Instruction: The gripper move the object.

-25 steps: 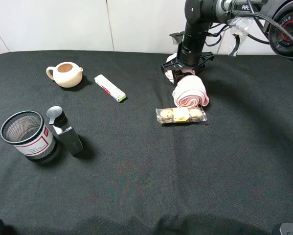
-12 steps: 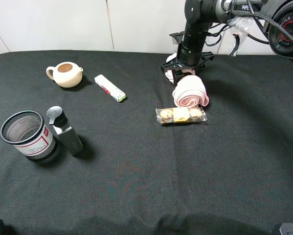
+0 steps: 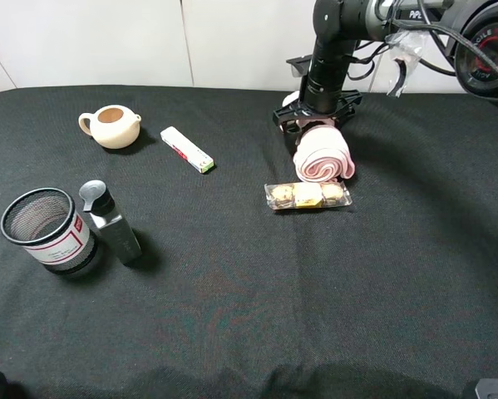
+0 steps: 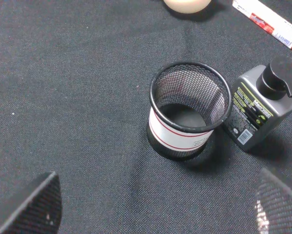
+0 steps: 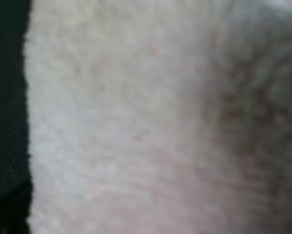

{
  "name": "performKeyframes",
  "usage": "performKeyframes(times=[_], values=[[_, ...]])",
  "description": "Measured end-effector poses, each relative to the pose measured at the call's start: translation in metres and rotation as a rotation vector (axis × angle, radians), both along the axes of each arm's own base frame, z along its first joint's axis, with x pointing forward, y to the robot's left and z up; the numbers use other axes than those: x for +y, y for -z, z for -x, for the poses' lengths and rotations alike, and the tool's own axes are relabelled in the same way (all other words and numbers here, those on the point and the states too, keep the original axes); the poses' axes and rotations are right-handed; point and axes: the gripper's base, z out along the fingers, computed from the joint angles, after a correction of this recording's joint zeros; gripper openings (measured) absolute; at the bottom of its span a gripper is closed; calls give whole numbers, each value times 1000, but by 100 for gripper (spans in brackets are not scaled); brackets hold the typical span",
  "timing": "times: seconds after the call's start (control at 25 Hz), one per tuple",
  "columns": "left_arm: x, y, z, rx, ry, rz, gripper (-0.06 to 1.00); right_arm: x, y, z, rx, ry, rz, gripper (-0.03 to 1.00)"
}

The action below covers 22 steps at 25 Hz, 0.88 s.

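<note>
White letters on the right arm's top link (image 3: 419, 12), cut off and not surely readable. Fine print and a barcode on the grey bottle's label (image 4: 250, 117), too small to read. Small print on the white box (image 4: 267, 22), likewise illegible.

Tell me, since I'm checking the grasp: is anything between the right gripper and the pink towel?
Nothing visible. The right gripper sits right on the towel, which fills the right wrist view. The cookie packet lies on the towel's near side, away from the gripper.
</note>
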Motion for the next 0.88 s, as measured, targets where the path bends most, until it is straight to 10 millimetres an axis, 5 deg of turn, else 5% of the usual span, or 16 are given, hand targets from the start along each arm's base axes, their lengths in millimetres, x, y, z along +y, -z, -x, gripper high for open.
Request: performKeyframes(times=[0.68,0.88], values=[[0,0,0,0,0,0,83,3,-1,1,14,13,-37,70],[0,0,0,0,0,0,83,4,-16,2,-3,14,-55,70]])
